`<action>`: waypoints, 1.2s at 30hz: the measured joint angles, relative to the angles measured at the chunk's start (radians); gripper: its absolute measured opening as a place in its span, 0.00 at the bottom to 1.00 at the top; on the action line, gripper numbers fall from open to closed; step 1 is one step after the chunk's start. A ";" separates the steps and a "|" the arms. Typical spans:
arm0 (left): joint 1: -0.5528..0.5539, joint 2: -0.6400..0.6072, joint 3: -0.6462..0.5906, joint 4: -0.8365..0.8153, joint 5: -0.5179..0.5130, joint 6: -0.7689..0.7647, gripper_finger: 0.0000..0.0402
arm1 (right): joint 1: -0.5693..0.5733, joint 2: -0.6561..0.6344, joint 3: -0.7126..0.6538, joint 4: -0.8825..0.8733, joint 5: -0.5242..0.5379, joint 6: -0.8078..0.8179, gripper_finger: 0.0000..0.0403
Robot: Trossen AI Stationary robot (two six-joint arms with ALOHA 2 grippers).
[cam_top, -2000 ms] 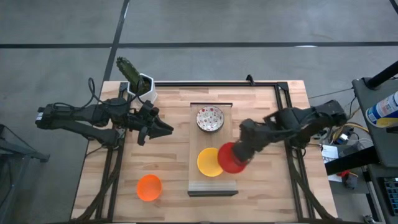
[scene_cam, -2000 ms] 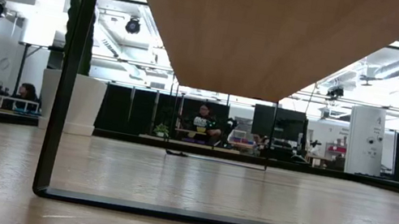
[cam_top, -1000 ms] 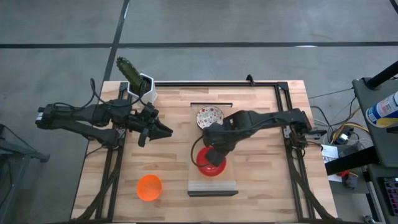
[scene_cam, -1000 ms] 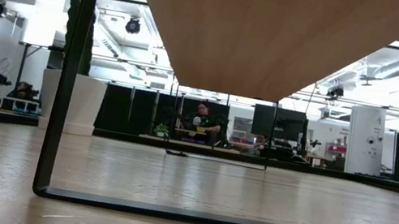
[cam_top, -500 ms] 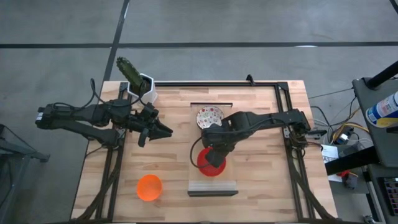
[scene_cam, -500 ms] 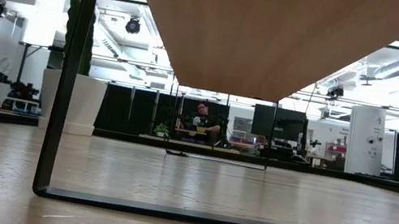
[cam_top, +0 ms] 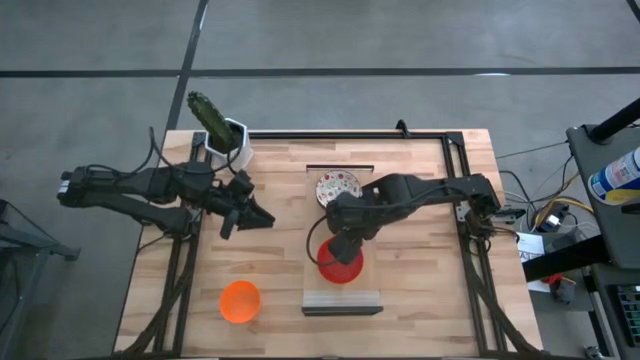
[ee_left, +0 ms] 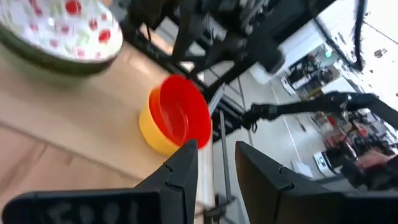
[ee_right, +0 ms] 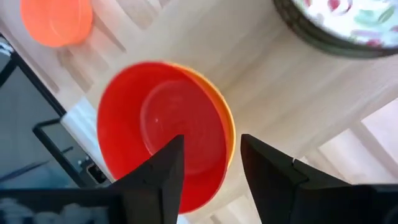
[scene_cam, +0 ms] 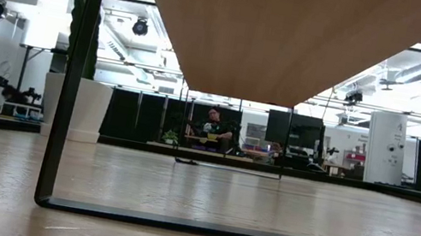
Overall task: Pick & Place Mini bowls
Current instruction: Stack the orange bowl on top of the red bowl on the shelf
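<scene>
A red mini bowl [cam_top: 340, 266] sits nested inside a yellow one, whose rim [ee_right: 227, 127] shows around it, on a pale board [cam_top: 362, 296] at the table's middle. My right gripper [cam_top: 339, 247] hovers open just over the red bowl [ee_right: 161, 124], a finger on either side of its rim. A white speckled bowl [cam_top: 338, 187] stands at the board's far end. An orange bowl [cam_top: 240, 301] rests on the table near the front left. My left gripper [cam_top: 262, 214] waits open left of the board, pointing toward the stacked bowls [ee_left: 180, 118].
A white square pot with a cactus [cam_top: 228, 135] stands at the far left corner. A dark frame [cam_top: 460, 150] runs along the table's far and right edges. Bare wood lies right of the board and at the front right. The low view shows the tabletop, the pot and the room beyond.
My right gripper has carried the red bowl toward the table's left and set it into the yellow bowl, which it now covers. The gripper has since drawn slightly toward the far edge, with the red bowl staying in place.
</scene>
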 joint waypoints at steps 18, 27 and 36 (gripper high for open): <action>-0.275 0.019 0.000 -0.465 -0.071 0.012 0.25 | 0.058 0.000 0.114 0.066 0.187 -0.042 0.30; -0.394 0.146 -0.054 -0.550 -0.088 0.011 0.25 | 0.058 0.000 0.114 0.113 0.187 -0.061 0.28; -0.437 0.264 -0.162 -0.487 -0.083 0.009 0.25 | 0.058 0.000 0.114 0.137 0.186 -0.060 0.29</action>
